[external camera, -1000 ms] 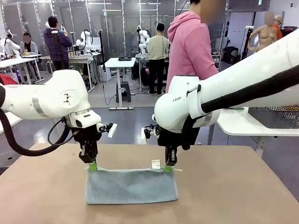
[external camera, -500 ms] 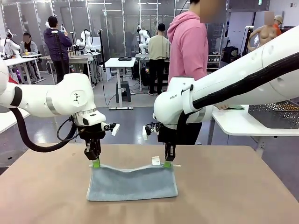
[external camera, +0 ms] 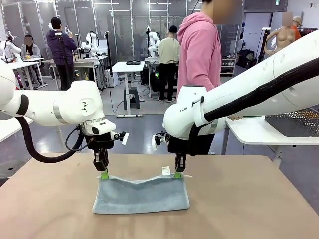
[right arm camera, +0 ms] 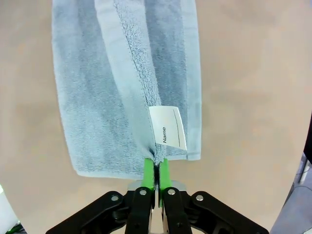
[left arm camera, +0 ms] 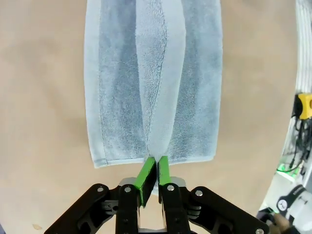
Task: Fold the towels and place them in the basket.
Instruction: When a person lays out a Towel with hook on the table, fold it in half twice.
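A light blue towel (external camera: 142,195) lies folded in half on the brown table (external camera: 249,199), its upper layer sagging in the middle. My left gripper (external camera: 104,174) pinches the far left corner of the top layer, and my right gripper (external camera: 178,174) pinches the far right corner beside the white label (external camera: 165,171). In the left wrist view the green pads (left arm camera: 146,173) are shut on the towel (left arm camera: 151,73) edge. The right wrist view shows the pads (right arm camera: 148,170) shut on the towel (right arm camera: 122,73) just under the label (right arm camera: 167,127). The dark mesh basket (external camera: 294,122) stands on a white side table at the right.
A person in a pink hoodie (external camera: 202,55) stands at the far side of the table, behind my right arm. The white side table (external camera: 259,132) lies to the right, beyond the brown table's edge. Bare tabletop surrounds the towel.
Both grippers carried the towel's top edge toward the far side and a little lower. The top edge, taut before, now sags between them.
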Robot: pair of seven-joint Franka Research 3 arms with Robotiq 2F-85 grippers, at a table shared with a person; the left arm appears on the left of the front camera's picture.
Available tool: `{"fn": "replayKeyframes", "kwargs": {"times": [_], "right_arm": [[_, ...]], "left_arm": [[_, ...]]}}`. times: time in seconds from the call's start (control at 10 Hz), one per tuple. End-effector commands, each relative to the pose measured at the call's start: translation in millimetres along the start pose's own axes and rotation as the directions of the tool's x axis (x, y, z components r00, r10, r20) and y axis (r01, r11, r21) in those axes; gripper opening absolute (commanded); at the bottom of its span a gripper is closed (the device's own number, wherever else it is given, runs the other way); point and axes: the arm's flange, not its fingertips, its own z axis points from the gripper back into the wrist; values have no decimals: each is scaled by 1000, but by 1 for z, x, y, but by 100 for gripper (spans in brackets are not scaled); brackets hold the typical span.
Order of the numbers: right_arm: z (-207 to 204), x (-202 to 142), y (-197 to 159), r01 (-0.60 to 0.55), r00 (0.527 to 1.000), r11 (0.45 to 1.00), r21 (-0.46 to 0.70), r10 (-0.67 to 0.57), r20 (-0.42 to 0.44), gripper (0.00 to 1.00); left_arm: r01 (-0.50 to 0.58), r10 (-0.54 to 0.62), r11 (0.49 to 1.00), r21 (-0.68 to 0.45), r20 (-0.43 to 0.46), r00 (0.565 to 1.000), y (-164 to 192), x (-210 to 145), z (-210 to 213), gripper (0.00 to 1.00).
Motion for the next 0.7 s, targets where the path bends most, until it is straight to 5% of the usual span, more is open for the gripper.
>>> {"fn": "replayKeyframes", "kwargs": {"times": [0.0, 0.1, 0.2, 0.3, 0.4, 0.6], "right_arm": [[-2, 3, -9, 40, 999, 999, -28, -39, 6, 28], [-2, 3, -10, 43, 999, 998, -43, -43, 9, 51], [-1, 4, -10, 45, 999, 997, -64, -44, 13, 62], [1, 5, -10, 47, 999, 996, -80, -45, 19, 86], [4, 4, -9, 45, 999, 995, -91, -43, 16, 96], [11, 2, -4, 37, 999, 994, -105, -36, 9, 100]], "left_arm": [[-72, 72, 997, 8, 10, 997, 10, 6, 2, 22], [-73, 72, 997, 29, 20, 997, 10, 8, 3, 62], [-82, 82, 996, 46, -1, 997, 9, 7, 2, 76], [-76, 77, 996, 55, -3, 997, 6, 6, 3, 100], [-75, 77, 995, 68, -26, 997, 3, 3, 5, 100], [-76, 78, 993, 88, -22, 997, -6, 1, 10, 92]]}}
